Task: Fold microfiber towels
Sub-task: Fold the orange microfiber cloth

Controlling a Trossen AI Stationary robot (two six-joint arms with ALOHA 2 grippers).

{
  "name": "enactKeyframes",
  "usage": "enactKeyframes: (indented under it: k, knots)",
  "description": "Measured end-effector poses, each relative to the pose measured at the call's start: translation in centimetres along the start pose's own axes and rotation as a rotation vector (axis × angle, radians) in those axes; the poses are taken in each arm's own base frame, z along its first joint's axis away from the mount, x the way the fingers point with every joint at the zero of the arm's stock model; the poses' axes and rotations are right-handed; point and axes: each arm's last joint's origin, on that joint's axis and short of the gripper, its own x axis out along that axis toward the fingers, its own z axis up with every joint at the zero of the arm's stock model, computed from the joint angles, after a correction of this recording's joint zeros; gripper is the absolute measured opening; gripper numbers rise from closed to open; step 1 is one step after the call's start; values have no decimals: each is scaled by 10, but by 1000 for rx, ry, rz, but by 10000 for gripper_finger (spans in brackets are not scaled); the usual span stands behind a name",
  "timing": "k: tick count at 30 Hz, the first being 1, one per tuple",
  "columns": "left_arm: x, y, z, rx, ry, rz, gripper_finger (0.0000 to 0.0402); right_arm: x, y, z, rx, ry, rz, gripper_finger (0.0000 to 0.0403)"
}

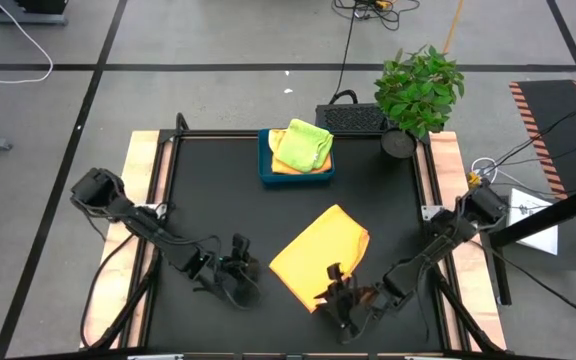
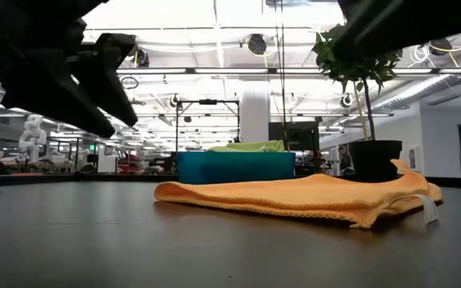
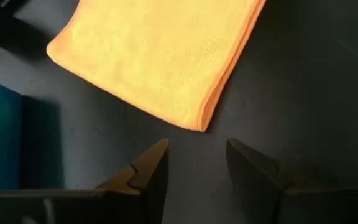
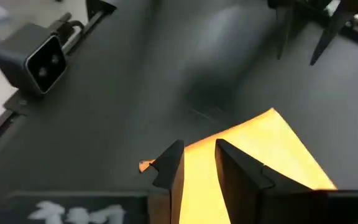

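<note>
Orange towel [image 1: 316, 256]: folded, flat on the black table [image 1: 218, 200], near the front.
Left gripper [image 3: 196, 163]: fingers apart, holding nothing, just beside the towel's corner.
Right gripper [image 4: 197, 155]: fingers slightly apart over the towel's edge; grip cannot be told.
Tray [image 1: 265, 170]: at the back, holds a green towel [image 1: 304, 144].

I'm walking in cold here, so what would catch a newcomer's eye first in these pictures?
The folded orange towel lies flat on the middle of the black table. The left gripper is open and empty just off the towel's corner, while the right gripper sits over its near edge. At the far edge a blue tray holds a green towel, with a potted plant beside it.
</note>
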Motion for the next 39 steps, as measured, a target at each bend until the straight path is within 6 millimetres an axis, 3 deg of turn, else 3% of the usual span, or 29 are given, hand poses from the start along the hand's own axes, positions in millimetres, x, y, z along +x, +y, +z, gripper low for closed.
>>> enactKeyframes:
  k: [6, 11, 16, 20, 24, 31, 39]
  knots:
    - [1, 0, 1, -36, -11, -17, 164, 13, 24, 20, -28, -3, 60, 85]
    - [1, 0, 1, -40, -13, -17, 163, 25, 36, 8, 7, 76, 93, 94]
    - [2, 0, 1, -49, -18, -18, 163, 33, 41, 4, 14, 74, 139, 149]
    - [1, 0, 3, -57, -30, -19, 163, 40, 36, -2, -54, 108, 75, 196]
    - [1, 0, 3, -64, -34, -24, 163, 53, 34, -18, -107, 196, 44, 210]
    - [2, 1, 3, -69, -37, -24, 163, 63, 29, -28, -140, 255, -22, 182]
    - [2, 1, 5, -77, -52, -23, 163, 60, 27, -33, -184, 297, -80, 96]
